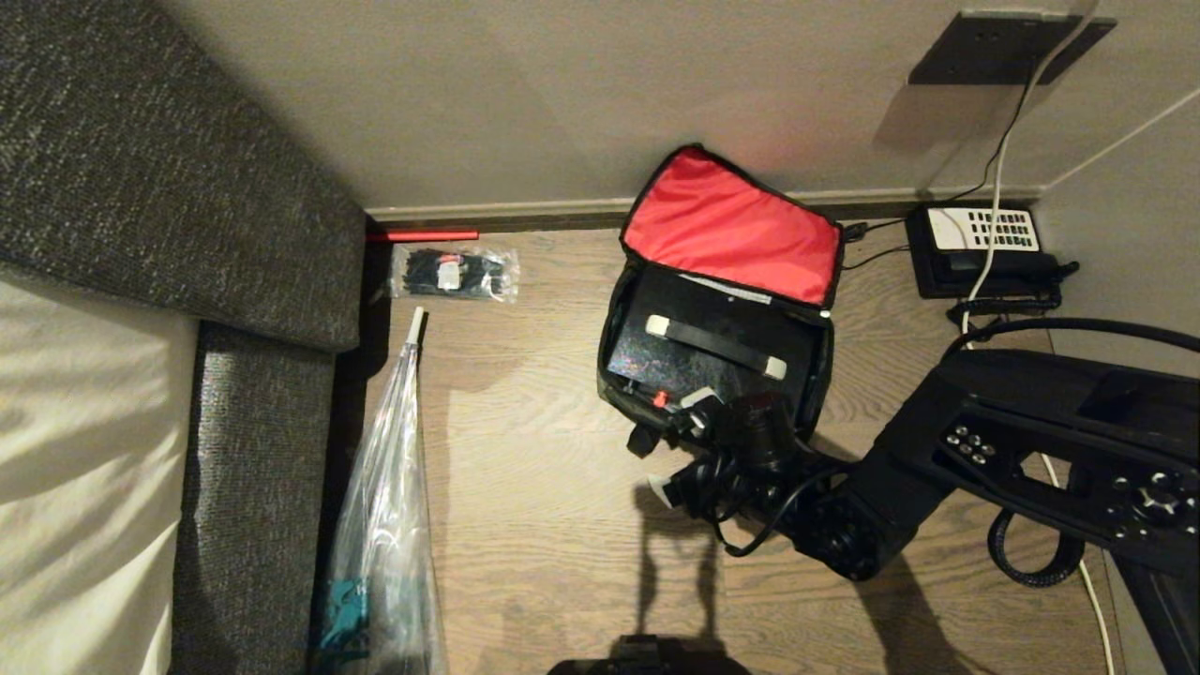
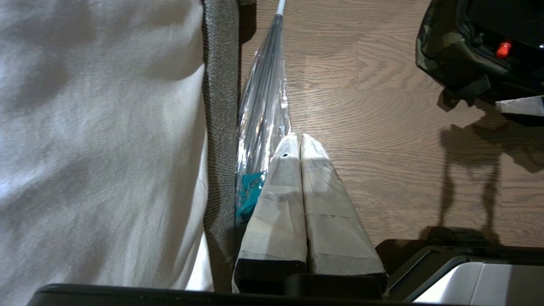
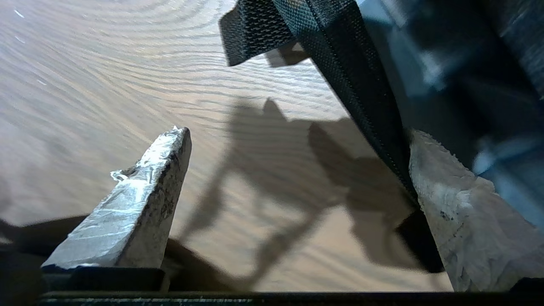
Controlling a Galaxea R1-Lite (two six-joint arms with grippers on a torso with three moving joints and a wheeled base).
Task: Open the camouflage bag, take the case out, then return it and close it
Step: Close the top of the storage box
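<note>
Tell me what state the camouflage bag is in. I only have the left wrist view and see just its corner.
Observer: The camouflage bag has its red-lined lid standing open against the wall.
Operator: Confirm the case.
Observer: The black case lies inside the bag, strap handle facing up.
Operator: Report the right gripper.
Observer: The right gripper is open at the bag's near edge, one finger over bare floor, the other by the black trim.
</note>
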